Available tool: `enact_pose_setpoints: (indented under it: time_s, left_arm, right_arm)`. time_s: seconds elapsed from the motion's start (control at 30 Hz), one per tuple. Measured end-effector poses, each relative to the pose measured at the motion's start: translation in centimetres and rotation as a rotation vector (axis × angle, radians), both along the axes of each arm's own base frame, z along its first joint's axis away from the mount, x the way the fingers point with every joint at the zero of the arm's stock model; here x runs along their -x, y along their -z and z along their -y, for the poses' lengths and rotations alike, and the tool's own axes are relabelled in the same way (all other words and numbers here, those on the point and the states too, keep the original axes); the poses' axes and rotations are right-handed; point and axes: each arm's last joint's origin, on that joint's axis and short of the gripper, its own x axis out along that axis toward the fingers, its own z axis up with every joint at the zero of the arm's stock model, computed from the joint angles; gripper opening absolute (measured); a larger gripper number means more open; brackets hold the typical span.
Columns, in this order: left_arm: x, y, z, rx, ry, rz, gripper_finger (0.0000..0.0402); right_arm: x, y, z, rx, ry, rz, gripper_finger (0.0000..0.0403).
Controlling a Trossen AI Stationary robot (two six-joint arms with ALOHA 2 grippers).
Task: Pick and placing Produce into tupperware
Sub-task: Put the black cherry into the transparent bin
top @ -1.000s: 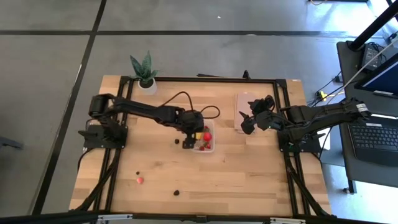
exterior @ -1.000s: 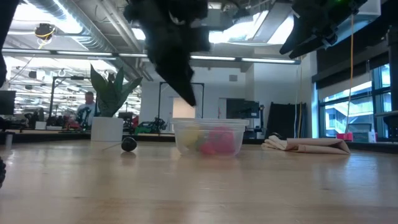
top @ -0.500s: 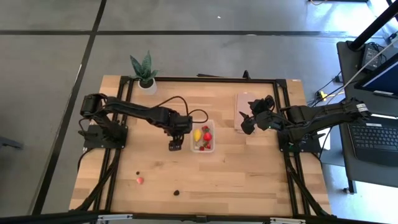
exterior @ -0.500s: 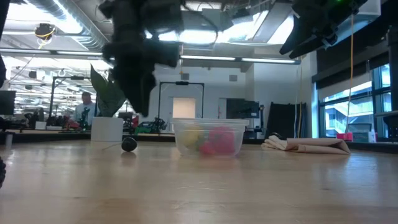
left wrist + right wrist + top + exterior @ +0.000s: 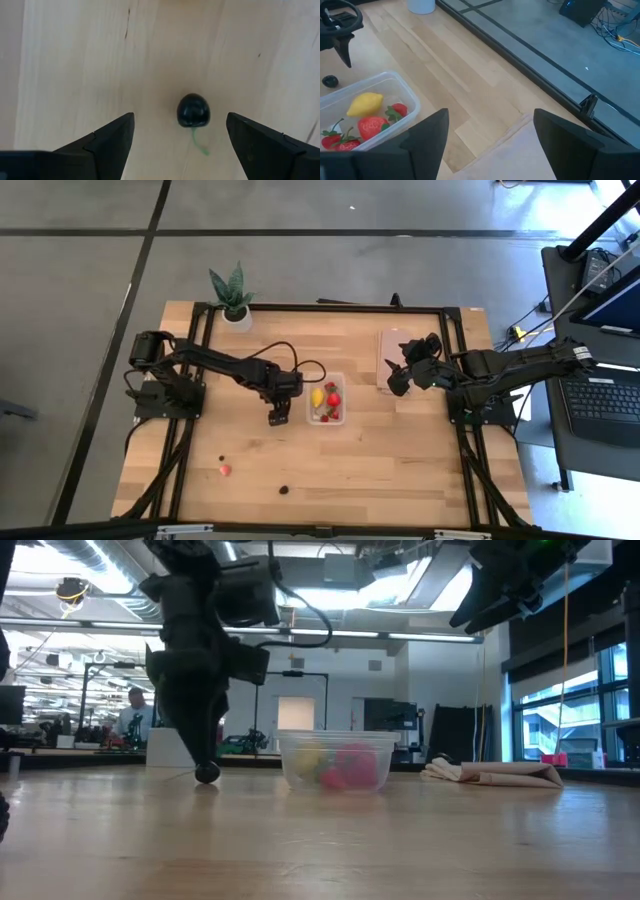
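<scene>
- The left gripper (image 5: 278,418) hangs just above a small dark berry (image 5: 193,110) that lies on the wooden table (image 5: 400,470), a little to the left of the tupperware (image 5: 327,399); its fingers are spread wide and hold nothing
- In the left wrist view the berry sits in the gap between the two fingertips (image 5: 112,135), nearer the middle than either side, touching neither; a thin green stem trails from it toward the wrist
- The berry is roundish, so I judge it has no long axis to line up with; what matters is that it lies straight below the open jaws, and a plain descent should bracket it
- In the low view the berry (image 5: 206,773) rests on the table at the tip of the dark gripper (image 5: 200,745), apart from the clear tupperware (image 5: 335,761)
- The tupperware already holds a yellow lemon (image 5: 365,104) and red strawberries (image 5: 370,126)
- The right gripper (image 5: 395,377) waits over the pinkish folded cloth, fingers apart and empty, farther from the berry than the left
- More produce lies near the front edge: a pinkish piece (image 5: 225,470) and two dark berries (image 5: 284,489)
</scene>
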Motion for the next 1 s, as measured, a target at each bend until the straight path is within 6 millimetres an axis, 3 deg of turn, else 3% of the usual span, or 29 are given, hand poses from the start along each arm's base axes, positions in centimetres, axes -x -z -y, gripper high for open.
enact_pose_setpoints:
  time_s: [0.37,1.0]
  left_arm:
    - [-0.1,0.9,0.0,0.001,-0.022,0.066,0.0309]
    - [-0.4,2.3,-0.2,-0.053,-0.033,0.029,0.0309]
  right_arm:
    - [0.0,0.0,0.0,-0.001,0.002,0.002,0.0294]
    - [0.0,0.0,0.0,-0.002,0.002,0.002,0.0294]
